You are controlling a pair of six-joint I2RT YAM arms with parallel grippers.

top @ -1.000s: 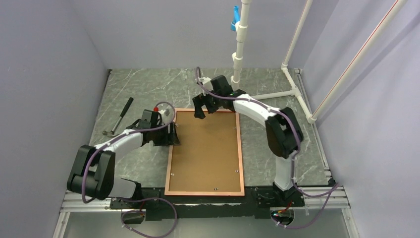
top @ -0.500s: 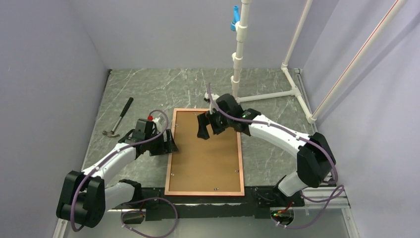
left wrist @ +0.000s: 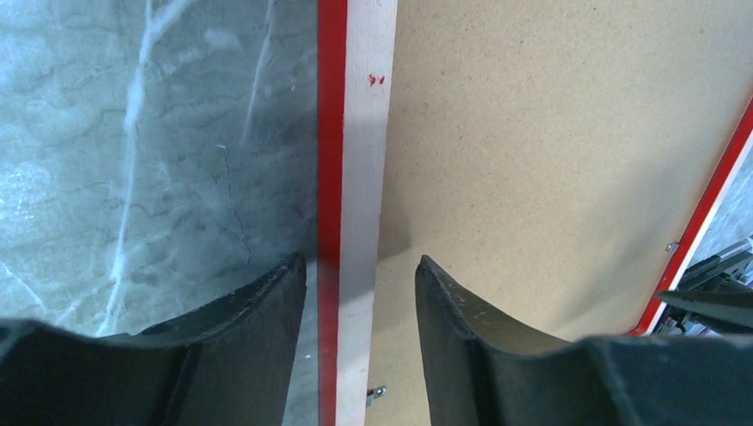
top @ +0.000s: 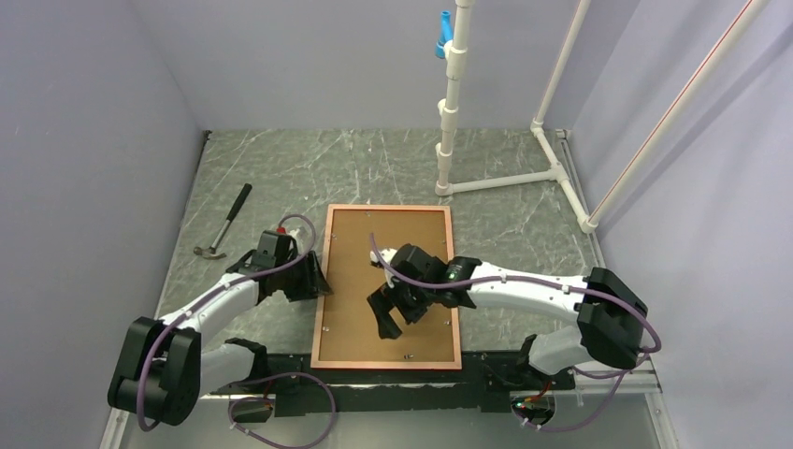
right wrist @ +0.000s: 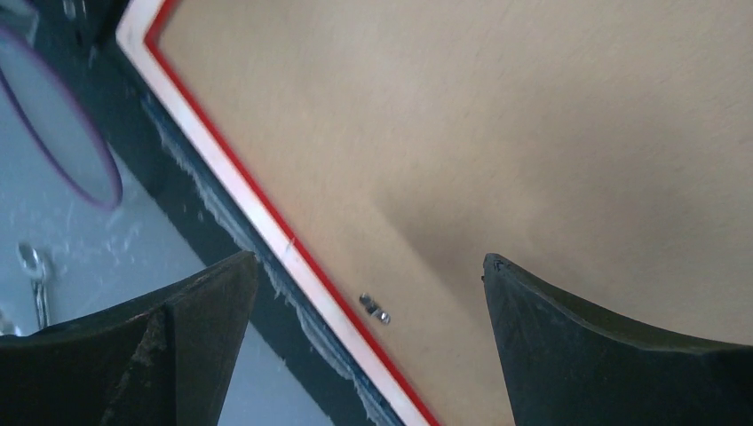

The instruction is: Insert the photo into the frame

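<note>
Right gripper [right wrist: 364,259] moved down over the frame [left wrist: 355,133], jaws wide apart. Left gripper [left wrist: 360,262] straddles frame's left rail, unclenched.

The frame [top: 388,207] lies flat on the table [top: 281,168], the backing board [top: 388,253] inside it. A hammer [top: 224,223] lies to its left, a pipe stand [top: 449,122] behind.

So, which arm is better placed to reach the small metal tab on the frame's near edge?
Right, probably: the right hand, open, hangs over the backing board beside that tab; the left hand straddles the left rail of the frame, farther off.
</note>
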